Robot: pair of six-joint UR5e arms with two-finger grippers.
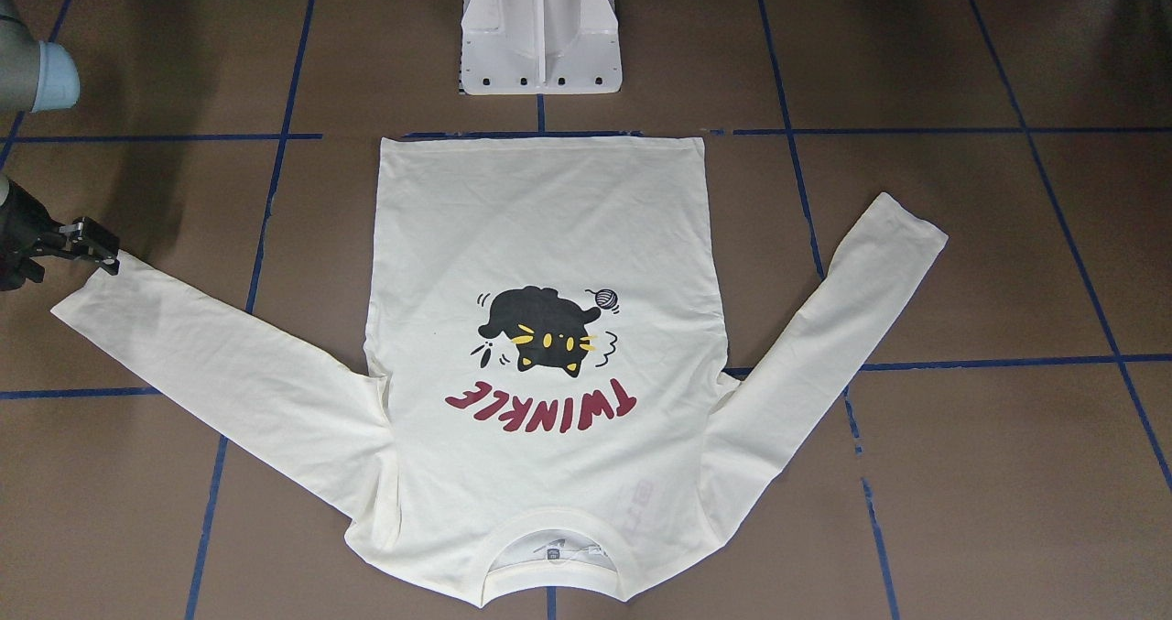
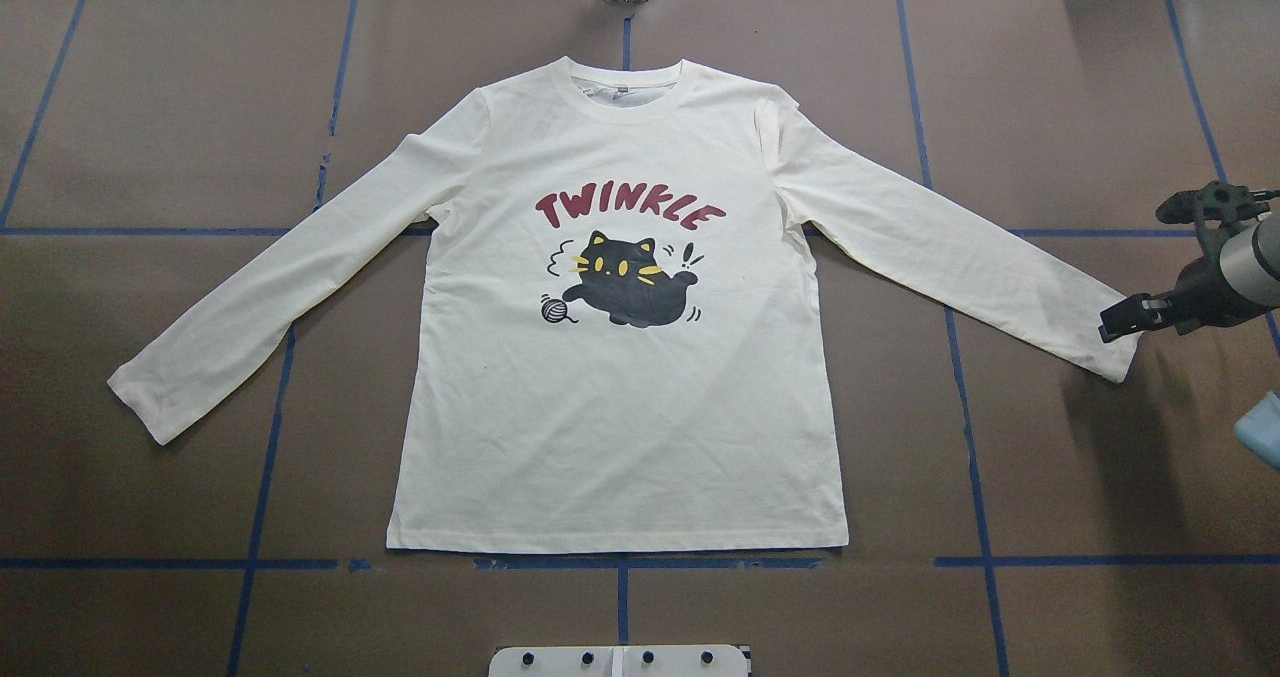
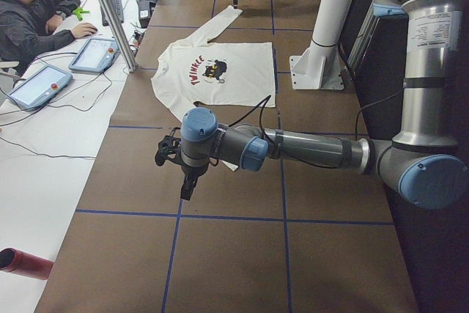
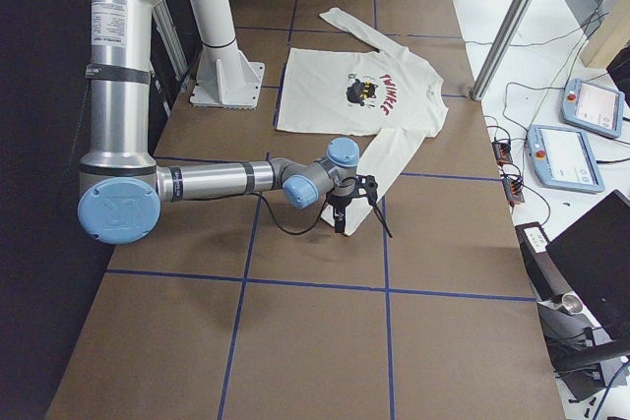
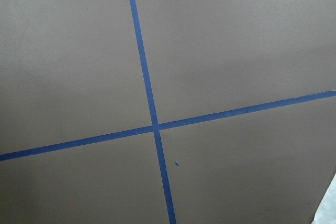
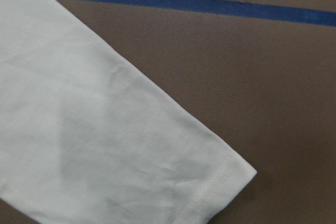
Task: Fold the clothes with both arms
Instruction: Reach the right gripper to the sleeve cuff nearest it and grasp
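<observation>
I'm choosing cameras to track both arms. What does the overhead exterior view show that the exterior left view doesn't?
Only overhead: the T-shirt whole and unobstructed. Only exterior left: the left arm, its left gripper hanging over bare table short of the T-shirt, and an operator at tablets. Both: the T-shirt flat, print up, with the right gripper beside one cuff.

The big brown table (image 2: 1080, 457) has blue tape lines (image 2: 150, 563) that make squares. A cream T-shirt (image 2: 620, 437) lies flat on it, cat picture up (both sleeves spread out wide). A white stand (image 1: 540, 52) sits by the shirt's bottom edge.
</observation>
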